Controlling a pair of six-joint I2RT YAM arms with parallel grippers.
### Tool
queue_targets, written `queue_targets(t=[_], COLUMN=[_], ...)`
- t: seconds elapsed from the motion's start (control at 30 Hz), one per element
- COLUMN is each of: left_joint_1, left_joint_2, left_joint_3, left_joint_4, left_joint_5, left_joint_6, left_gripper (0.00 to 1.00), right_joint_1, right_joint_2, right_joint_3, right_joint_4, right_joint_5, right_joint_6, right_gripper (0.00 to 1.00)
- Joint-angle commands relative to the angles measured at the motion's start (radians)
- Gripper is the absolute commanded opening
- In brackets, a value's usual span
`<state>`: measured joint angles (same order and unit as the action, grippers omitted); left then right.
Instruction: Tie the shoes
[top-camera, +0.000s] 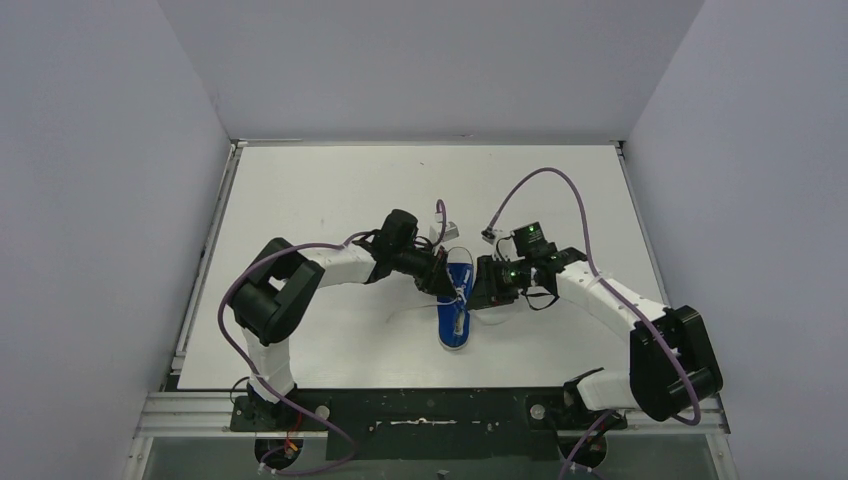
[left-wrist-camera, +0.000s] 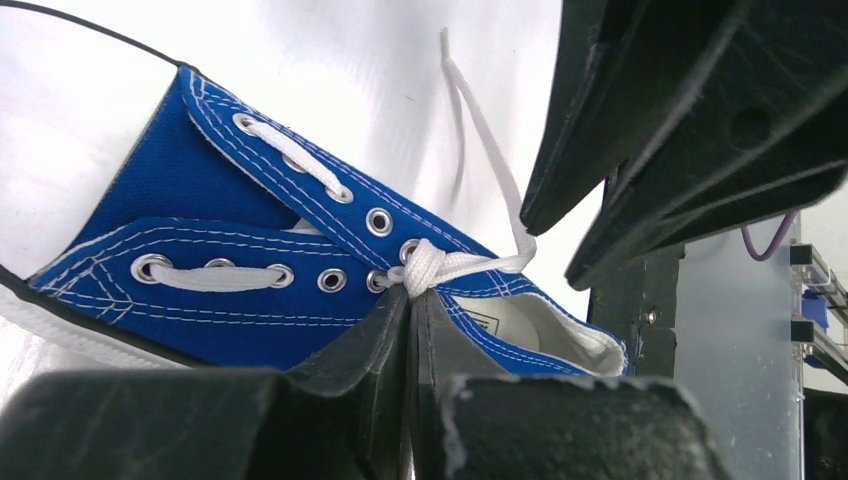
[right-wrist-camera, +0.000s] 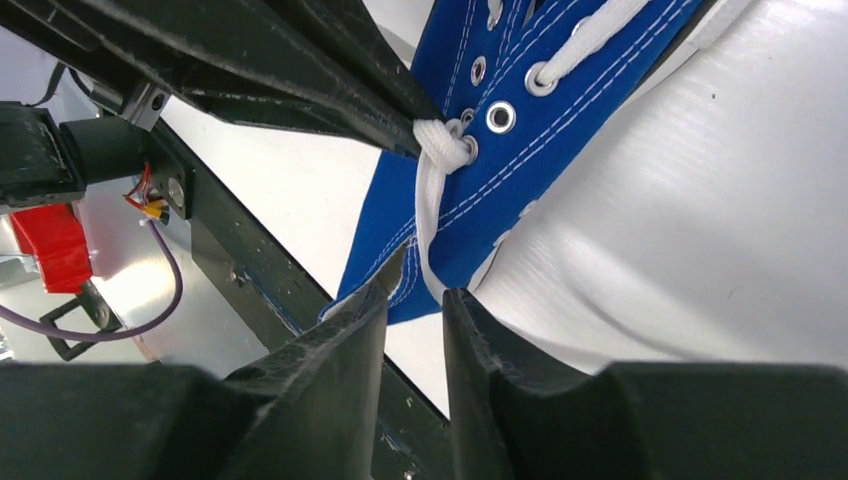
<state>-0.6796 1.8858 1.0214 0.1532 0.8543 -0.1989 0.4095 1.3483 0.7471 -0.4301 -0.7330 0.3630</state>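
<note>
Sneaker (top-camera: 455, 305), likely light and soft, sits mid surface (top-camera: 330, 190) toward the near edge; limp laces (left-wrist-camera: 480, 130) best pinched by the knot (left-wrist-camera: 425, 268), where left gripper (left-wrist-camera: 410, 300) is closed, right gripper (right-wrist-camera: 420, 290) slightly parted around one strand.

We cannot read any words or numbers. A small white tag (left-wrist-camera: 492, 322) sits inside the blue shoe (left-wrist-camera: 200, 260), but its print is too tiny and blurry.
</note>
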Motion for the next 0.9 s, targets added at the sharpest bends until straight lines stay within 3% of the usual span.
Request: queue_targets(t=[0.0,0.17,0.33,0.87], left_joint_1=[-0.003,-0.003,-0.003,-0.011], left_joint_2=[-0.027,-0.057,-0.071,-0.078], left_joint_3=[0.018,0.008,0.002,0.008], left_joint_4=[0.039,0.055,0.052,0.036], left_joint_5=[-0.022,-0.038,-0.030,-0.016], left_joint_6=[0.023,0.023,0.032,0.044], left_gripper=[0.02,0.00,0.00,0.00], right_joint_1=[0.004,0.002,-0.002,-0.015], right_joint_2=[-0.058,-0.002,0.145,0.269], right_joint_3=[0.113,0.235,0.311,0.258], right_joint_4=[-0.123,-0.152,-0.120,-0.006], right_joint_5=[0.050,0.143,0.009,-0.099], right_joint_6=[-0.049,-0.199,-0.288,-0.238], right_gripper=[0.34,0.40,0.33,0.21])
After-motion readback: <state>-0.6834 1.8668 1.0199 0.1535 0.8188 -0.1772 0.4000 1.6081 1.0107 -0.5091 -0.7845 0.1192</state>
